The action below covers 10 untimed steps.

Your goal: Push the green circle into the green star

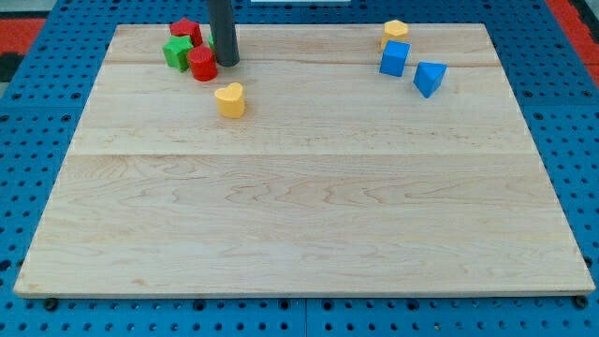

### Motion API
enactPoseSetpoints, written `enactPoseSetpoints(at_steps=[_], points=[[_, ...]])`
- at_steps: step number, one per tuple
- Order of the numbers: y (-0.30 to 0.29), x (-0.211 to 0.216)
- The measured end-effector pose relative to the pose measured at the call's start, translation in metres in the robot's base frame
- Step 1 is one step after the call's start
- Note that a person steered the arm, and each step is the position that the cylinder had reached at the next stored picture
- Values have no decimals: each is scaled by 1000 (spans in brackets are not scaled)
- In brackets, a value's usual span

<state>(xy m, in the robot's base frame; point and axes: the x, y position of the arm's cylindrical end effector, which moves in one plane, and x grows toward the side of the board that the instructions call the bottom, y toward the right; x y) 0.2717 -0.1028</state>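
Tool: the arm has no jaws, so it is neither spread nor pressed together and pinches nothing; it ends in a straight dark rod.
My tip: my tip [227,63] stands on the table near the view's top left, just to the right of the red cylinder and touching it or almost touching it; I cannot tell which.
Table: the table [299,215] is a pale wooden board lying on a blue surface with holes [28,187].
Green star: the green star [177,51] sits in the top left group, left of my tip, with the red cylinder against its right side.
Green circle: only a thin green edge [211,43] shows just to the left of the rod, above the red cylinder; the rod hides most of it, so I cannot be sure of its shape. It lies near the green star, with the red blocks between them.
Red cylinder: the red cylinder [202,64] lies between the green star and my tip.
Second red block: another red block [185,30] stands right behind the green star, toward the view's top; its shape is not clear.
Yellow heart: the yellow heart [230,99] lies alone, below my tip and apart from the group.
Right group: near the view's top right, a yellow block [396,31] touches a blue cube [394,59] from behind; a blue triangular block [430,78] lies just to the right and lower.
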Motion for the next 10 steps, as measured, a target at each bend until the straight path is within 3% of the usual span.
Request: enactPoseSetpoints(at_steps=[2, 6, 8, 10], points=[[52, -20], [76, -39], [-18, -47], [10, -41]])
